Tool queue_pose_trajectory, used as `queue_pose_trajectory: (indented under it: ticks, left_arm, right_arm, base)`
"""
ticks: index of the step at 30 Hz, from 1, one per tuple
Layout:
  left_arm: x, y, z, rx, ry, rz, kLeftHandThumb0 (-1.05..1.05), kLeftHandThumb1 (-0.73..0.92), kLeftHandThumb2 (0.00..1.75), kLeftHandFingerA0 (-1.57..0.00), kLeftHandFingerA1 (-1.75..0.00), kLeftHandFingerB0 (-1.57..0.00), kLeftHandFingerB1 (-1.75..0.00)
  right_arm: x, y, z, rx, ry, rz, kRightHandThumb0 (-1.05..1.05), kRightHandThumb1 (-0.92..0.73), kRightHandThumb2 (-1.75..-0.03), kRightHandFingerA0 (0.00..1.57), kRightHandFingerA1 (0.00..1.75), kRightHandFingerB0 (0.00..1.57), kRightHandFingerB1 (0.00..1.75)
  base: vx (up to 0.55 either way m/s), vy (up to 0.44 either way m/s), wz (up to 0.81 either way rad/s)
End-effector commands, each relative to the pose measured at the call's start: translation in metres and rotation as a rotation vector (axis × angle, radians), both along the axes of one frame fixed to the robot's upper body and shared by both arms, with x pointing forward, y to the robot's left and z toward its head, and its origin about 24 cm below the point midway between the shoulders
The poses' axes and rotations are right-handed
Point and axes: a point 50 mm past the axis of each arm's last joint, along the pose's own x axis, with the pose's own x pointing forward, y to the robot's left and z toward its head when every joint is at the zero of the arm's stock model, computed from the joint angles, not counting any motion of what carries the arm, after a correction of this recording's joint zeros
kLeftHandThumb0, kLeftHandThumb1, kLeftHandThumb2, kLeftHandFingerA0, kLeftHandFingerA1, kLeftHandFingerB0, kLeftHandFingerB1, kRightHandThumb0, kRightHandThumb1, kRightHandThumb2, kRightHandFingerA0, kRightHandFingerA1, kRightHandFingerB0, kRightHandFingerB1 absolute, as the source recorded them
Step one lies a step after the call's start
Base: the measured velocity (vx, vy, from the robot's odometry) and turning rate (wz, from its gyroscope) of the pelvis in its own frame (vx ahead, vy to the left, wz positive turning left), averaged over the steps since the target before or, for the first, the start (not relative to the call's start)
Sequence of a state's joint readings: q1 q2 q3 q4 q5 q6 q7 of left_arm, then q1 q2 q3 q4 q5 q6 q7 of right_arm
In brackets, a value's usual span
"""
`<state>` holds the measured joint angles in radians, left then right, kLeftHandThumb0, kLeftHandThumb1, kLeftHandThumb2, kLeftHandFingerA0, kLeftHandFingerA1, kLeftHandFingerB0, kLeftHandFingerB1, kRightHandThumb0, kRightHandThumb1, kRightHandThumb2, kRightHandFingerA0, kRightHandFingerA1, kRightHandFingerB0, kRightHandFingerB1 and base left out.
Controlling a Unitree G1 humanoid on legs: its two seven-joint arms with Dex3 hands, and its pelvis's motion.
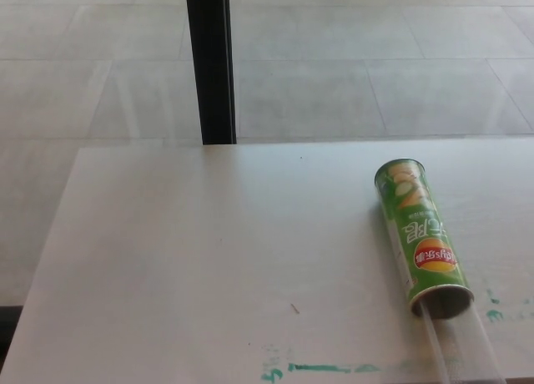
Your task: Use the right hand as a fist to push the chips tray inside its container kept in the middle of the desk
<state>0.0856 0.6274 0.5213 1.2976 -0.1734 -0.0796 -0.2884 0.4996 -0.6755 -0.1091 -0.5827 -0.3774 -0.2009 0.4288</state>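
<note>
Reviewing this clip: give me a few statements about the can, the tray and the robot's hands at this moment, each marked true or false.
1. The chips can lies on its side on the desk. True.
2. The clear tray is fully inside the can. False: it sticks out of the can's near, open end toward the desk's front edge.
3. The right hand is pressed against the tray. False: neither hand is in view.
4. The can lies on the right part of the desk as the picture shows it. True.
5. The can is red. False: it is green with a red and yellow logo.
6. Green marks show near the desk's front edge. True.
</note>
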Motion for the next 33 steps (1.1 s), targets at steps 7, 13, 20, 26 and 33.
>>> queue_pose_trajectory:
  ticks: [7, 13, 20, 26, 33]
  left_arm:
    - [0.003, 0.008, 0.009, 0.018, -0.042, 0.029, -0.59, 0.72, 0.61, -0.54, -0.60, -0.45, -0.42]
    - [0.001, 0.007, 0.008, 0.028, -0.030, 0.016, -0.61, 0.73, 0.61, -0.51, -0.58, -0.46, -0.43]
    - [-0.001, 0.007, 0.008, 0.019, -0.031, 0.026, -0.61, 0.73, 0.61, -0.52, -0.59, -0.46, -0.44]
    - [-0.002, 0.007, 0.008, 0.027, -0.011, 0.016, -0.61, 0.73, 0.62, -0.53, -0.56, -0.46, -0.42]
    - [-0.001, 0.007, 0.009, 0.035, -0.010, -0.014, -0.60, 0.75, 0.62, -0.53, -0.56, -0.43, -0.42]
  right_arm:
    - [0.014, -0.014, -0.047, -0.504, -0.049, -0.062, -0.62, -0.75, -0.63, 0.80, 0.97, 0.62, 0.48]
    - [0.024, -0.021, -0.056, -0.543, -0.035, -0.092, -0.60, -0.74, -0.62, 0.79, 1.18, 0.59, 0.49]
    - [0.035, -0.018, -0.045, -0.557, -0.055, -0.118, -0.59, -0.75, -0.62, 0.78, 1.07, 0.57, 0.45]
    - [0.041, -0.014, -0.032, -0.544, -0.094, -0.128, -0.60, -0.76, -0.63, 0.77, 0.84, 0.58, 0.46]
    - [0.046, -0.012, -0.022, -0.554, -0.135, -0.128, -0.64, -0.80, -0.63, 0.75, 0.92, 0.58, 0.45]
  base:
    - [0.00, 0.000, 0.00]
    - [0.00, 0.000, 0.00]
    - [0.00, 0.000, 0.00]
    - [0.00, 0.000, 0.00]
    - [0.00, 0.000, 0.00]
